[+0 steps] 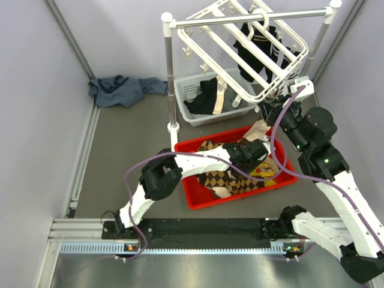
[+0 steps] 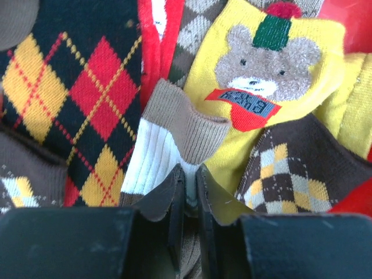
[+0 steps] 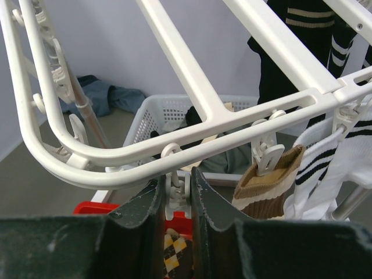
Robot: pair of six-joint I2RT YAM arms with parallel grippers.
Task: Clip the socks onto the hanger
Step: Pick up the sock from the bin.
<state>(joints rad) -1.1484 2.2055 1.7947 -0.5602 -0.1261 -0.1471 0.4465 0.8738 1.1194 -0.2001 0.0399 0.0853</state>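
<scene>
Between pale walls (image 1: 36,120), grey tabletop (image 1: 132,159) bears red tray (image 1: 198,203) of socks (image 1: 231,180).

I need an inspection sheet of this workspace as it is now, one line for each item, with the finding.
surface: grey table, red bin standing on it.
job's things: argyle socks heaped in the bin; white hanger on the rack, tan and striped socks clipped.
clutter: yellow bear sock among them; white basket of dark clothes; blue cloth.
grippers: left gripper shut on a cream cuff; right gripper shut on a hanger clip.
cables: purple cables hang in loops, one crossing the bin.
surroundings: pale walls; nothing else seen.
</scene>
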